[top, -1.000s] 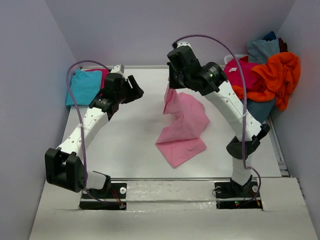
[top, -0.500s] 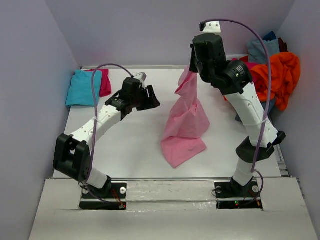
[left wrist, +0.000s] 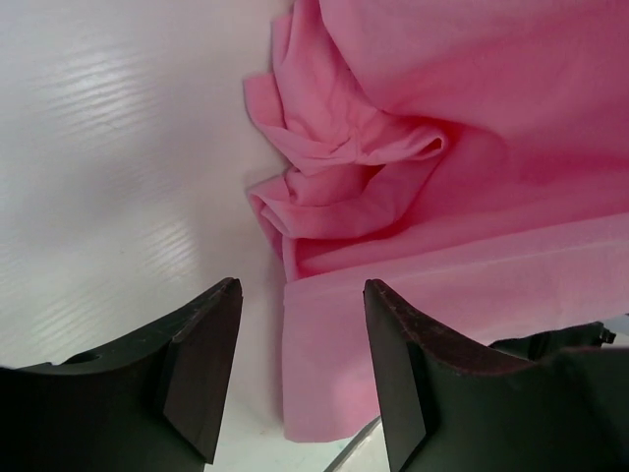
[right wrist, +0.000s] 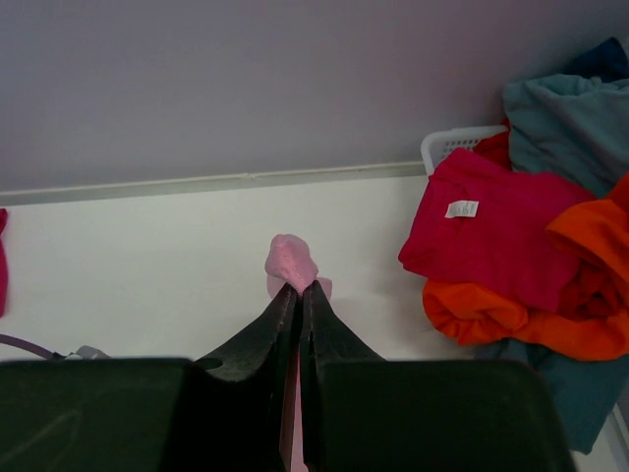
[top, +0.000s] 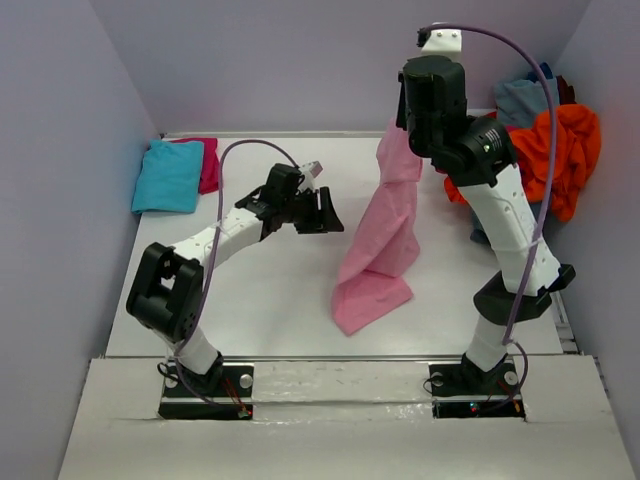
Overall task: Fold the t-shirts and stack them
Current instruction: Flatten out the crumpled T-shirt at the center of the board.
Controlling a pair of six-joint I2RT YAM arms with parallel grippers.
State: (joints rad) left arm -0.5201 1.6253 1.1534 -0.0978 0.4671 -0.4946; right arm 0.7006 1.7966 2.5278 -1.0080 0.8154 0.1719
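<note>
White table (top: 250,290): right pincer (right wrist: 300,287) clamps one pink t-shirt (top: 385,240); left pincer (left wrist: 302,287) gapes empty.

the tabletop (top: 260,290) is white and flat. it has thin lines running across it, and the light makes a soft bright patch on it in the left wrist view. three walls stand around it, all pale purple: the back wall (top: 280,60), the left wall (top: 60,180) and the right wall (top: 615,300). a thin pale strip (right wrist: 197,183) runs where the tabletop meets the back wall. at the near edge a shiny metal rail (top: 300,357) goes from side to side. below it lies a wide grey-white board (top: 330,445). a white basket (right wrist: 454,144) sits in the far right corner.
</note>
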